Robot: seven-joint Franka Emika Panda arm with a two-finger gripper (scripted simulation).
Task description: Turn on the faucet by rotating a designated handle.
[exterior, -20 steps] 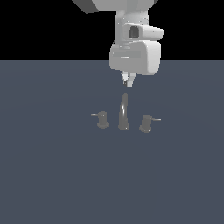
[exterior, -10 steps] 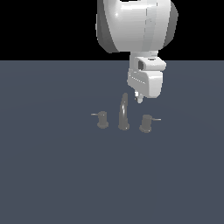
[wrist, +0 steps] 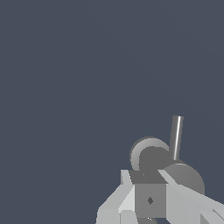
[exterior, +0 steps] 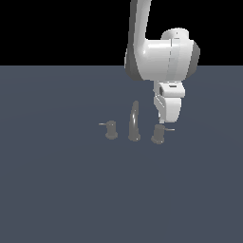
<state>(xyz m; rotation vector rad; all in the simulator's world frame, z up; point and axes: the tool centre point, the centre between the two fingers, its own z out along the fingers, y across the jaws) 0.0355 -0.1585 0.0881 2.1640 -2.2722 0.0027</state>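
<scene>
Gripper (exterior: 166, 124) hung just above handle (exterior: 158, 135), jaw state could not be told. Thin lever (wrist: 176, 137) projected beyond gripper; best pushed near tip, sweeping sideways, clear of spout (exterior: 135, 122).

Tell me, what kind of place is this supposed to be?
Probably no real room: it looks computer-drawn, a test scene. A flat, bare grey floor meets a black void, and a small grey faucet stands on it with no sink. A white robot arm hangs above one handle.

A flat slate-blue desk (exterior: 57, 190) fills the lower scene, plain and unmarked. Toward twelve o'clock, a black backdrop (exterior: 57, 28) rises behind it.
</scene>
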